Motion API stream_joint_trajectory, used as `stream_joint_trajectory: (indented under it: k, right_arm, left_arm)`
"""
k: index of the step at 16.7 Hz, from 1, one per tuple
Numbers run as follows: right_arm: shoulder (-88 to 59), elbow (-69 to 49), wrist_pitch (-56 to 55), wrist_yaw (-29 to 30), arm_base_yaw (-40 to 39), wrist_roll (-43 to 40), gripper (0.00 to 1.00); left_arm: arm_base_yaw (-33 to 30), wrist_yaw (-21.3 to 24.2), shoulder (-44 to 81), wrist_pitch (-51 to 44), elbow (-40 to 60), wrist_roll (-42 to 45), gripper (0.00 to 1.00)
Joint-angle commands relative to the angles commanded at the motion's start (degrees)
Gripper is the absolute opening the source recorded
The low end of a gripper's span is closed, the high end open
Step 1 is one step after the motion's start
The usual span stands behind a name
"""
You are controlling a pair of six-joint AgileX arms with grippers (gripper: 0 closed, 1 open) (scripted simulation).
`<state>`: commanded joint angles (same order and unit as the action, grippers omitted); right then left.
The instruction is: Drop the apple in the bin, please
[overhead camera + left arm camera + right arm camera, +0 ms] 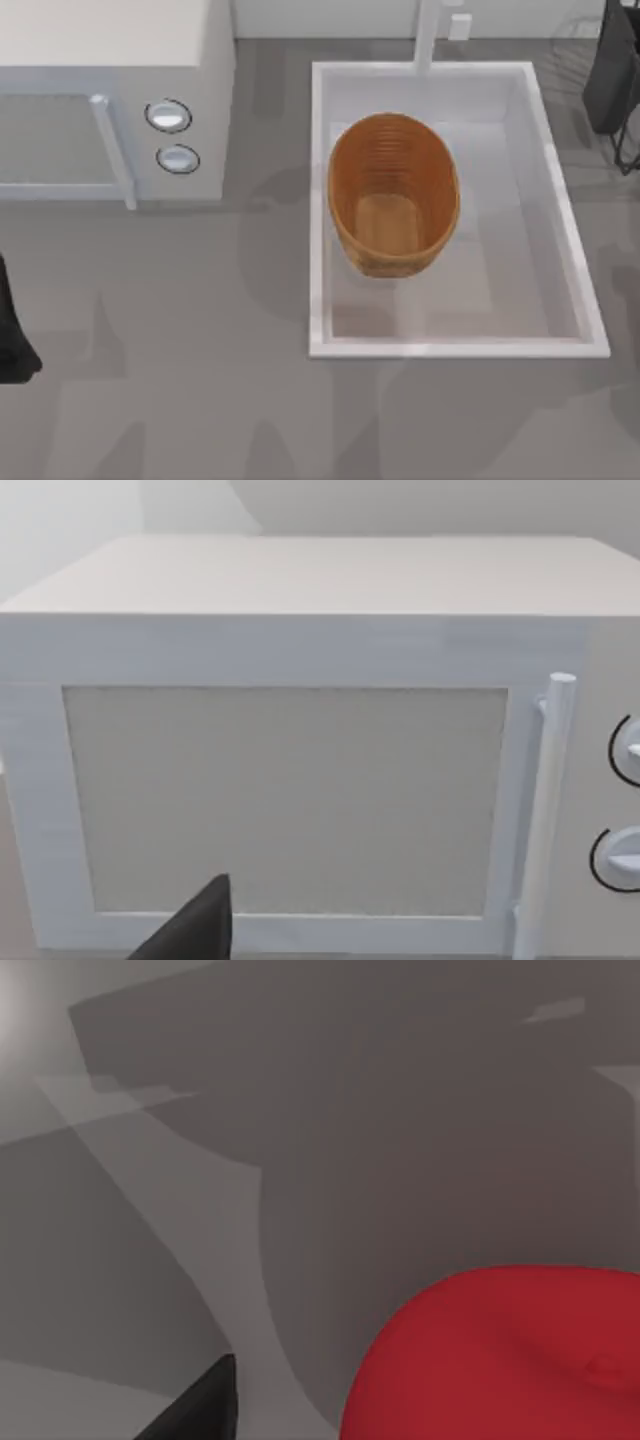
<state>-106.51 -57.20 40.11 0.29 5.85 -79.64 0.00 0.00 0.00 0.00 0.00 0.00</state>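
Up close in the right wrist view, the smooth red apple [500, 1360] sits by 1 dark fingertip; jaws' state unclear. Orange-brown ribbed bin [393, 193] stands in the white basin [450, 348], beside the unlabelled microwave [110, 100].

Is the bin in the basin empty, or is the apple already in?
Empty: the top view shows the bin's bare flat bottom. The apple sits close before the right wrist camera.
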Motion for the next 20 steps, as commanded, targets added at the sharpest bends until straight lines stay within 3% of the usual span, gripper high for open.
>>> stream_joint_trajectory:
  k: [13, 20]
  right_arm:
    - [0.0, 0.0, 0.0, 0.0, 0.0, 0.0, 0.02]
    - [0.0, 0.0, 0.0, 0.0, 0.0, 0.0, 0.00]
  left_arm:
    - [0.0, 0.0, 0.0, 0.0, 0.0, 0.0, 1.00]
    - [0.0, 0.0, 0.0, 0.0, 0.0, 0.0, 1.00]
